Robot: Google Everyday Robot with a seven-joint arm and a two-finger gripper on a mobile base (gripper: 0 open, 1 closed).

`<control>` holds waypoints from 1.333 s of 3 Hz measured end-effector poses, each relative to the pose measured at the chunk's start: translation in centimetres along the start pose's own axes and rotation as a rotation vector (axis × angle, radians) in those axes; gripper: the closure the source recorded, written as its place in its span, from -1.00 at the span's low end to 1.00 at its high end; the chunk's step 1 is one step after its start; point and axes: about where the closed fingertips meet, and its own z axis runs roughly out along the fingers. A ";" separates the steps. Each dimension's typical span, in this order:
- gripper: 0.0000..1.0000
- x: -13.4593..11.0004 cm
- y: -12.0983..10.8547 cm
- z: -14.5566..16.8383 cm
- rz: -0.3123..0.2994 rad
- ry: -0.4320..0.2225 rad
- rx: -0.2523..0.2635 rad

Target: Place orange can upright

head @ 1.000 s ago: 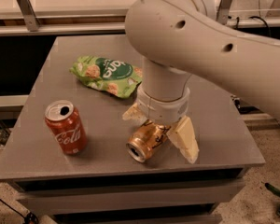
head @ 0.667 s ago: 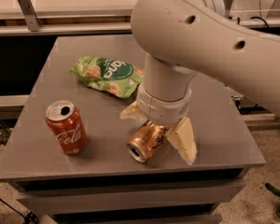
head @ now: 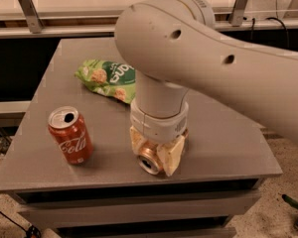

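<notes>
The orange can (head: 150, 163) lies on its side on the grey table (head: 223, 133), near the front edge, with its silver end facing the camera. My gripper (head: 154, 152) comes straight down over it. Its two cream fingers (head: 171, 155) are closing at the can's left and right sides, but it is not yet shut on the can. The wrist and the big arm hide most of the can's body.
A red cola can (head: 70, 135) stands upright at the front left, about a hand's width from the gripper. A green snack bag (head: 105, 78) lies behind, partly hidden by the arm. The table's front edge is just in front of the orange can.
The fingers, spread wide on both sides of the can before, have closed in towards it. The arm has lowered and now covers more of the can.
</notes>
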 end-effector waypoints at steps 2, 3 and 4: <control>0.23 -2.1 -0.8 -1.5 -0.017 0.013 0.011; 0.73 0.0 -0.5 -3.9 0.010 -0.047 0.115; 1.00 0.0 -0.6 -4.5 -0.007 -0.050 0.134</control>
